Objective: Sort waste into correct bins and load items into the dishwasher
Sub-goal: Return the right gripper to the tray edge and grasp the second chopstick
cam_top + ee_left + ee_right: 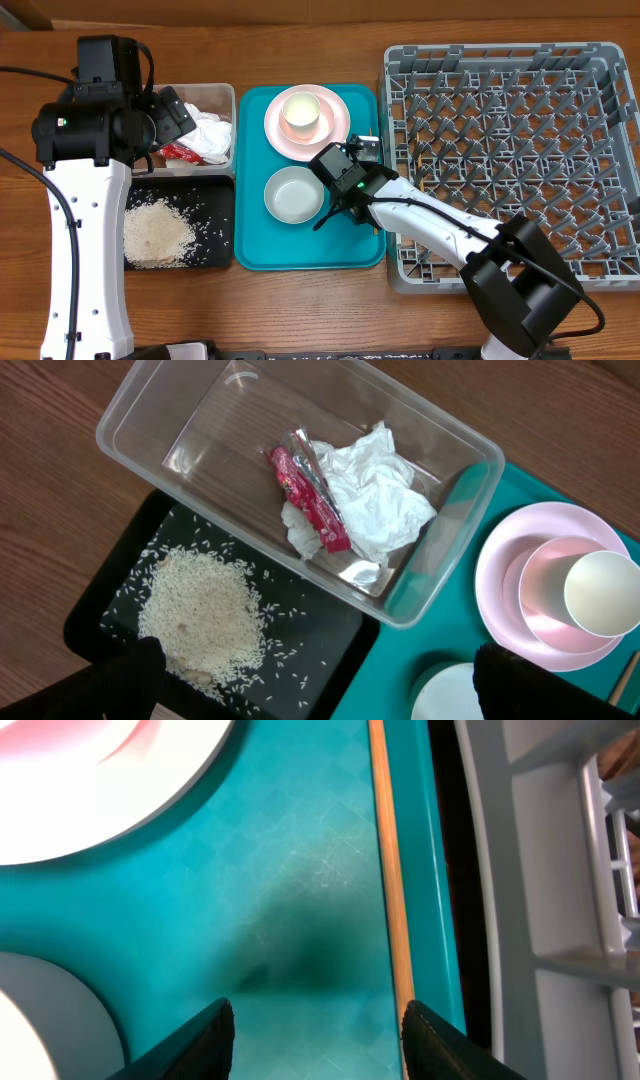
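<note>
The clear tub [222, 95] holds the white tissue [375, 495] and the red wrapper [310, 500]. The rice heap [205, 615] lies in the black tray [215, 190]. My left gripper [175, 115] hangs open and empty high above these bins [320, 695]. On the teal tray, the pink plate [340, 120] carries a white cup [605, 592], and a whitish bowl [295, 193] stands in front of it. My right gripper [320, 1040] is open just above the teal tray. A wooden chopstick [390, 870] lies just inside its right finger. The grey dish rack [510, 150] stands at the right.
The flat teal tray [300, 255] lies between the bins and the rack. Its raised right rim [440, 870] runs right beside the chopstick, with the rack's wall [500, 920] next to it. Bare wooden table [300, 310] lies in front.
</note>
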`<state>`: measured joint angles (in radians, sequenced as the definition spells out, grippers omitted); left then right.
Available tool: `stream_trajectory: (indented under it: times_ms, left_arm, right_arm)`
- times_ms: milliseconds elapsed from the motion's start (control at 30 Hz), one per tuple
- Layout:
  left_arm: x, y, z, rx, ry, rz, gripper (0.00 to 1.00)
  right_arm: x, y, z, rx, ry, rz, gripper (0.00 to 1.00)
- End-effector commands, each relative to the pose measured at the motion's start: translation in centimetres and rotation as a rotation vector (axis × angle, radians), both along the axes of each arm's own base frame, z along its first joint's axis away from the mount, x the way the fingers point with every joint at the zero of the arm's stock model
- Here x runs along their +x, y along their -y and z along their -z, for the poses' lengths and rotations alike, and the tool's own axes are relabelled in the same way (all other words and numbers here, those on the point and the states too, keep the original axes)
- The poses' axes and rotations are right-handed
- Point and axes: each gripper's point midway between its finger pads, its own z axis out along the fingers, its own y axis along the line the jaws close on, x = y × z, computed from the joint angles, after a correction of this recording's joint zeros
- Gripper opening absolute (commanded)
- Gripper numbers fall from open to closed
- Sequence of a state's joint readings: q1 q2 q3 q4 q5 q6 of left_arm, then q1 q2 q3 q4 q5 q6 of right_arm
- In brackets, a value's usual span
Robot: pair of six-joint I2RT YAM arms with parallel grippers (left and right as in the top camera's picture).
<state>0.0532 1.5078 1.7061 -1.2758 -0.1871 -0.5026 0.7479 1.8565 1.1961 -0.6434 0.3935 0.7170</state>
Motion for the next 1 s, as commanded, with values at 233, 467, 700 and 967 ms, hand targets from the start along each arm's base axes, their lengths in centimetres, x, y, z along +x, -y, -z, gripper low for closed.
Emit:
stream_trajectory:
  times_ms: [233,467,700,967]
  left_arm:
    - [0.1,-0.1,-0.1,-0.002,0.003,-0.004,1.00]
    - [0.1,-0.1,-0.1,-0.002,0.003,-0.004,1.00]
    - [0.1,-0.1,-0.1,-0.002,0.003,-0.004,1.00]
    - [0.1,-0.1,-0.1,-0.002,0.003,-0.004,1.00]
  right_arm:
    - [-0.1,0.4,3.3,-0.089,-0.043,-0.060,0.57]
    - [-0.5,0.7,5.0,-0.118,-0.077,-0.060,0.57]
    - [-0.3,0.5,4.3,-0.129,-0.077,-0.090,0.58]
    - [0.6,-0.4,1.6,-0.122,-0.060,-0.108,0.58]
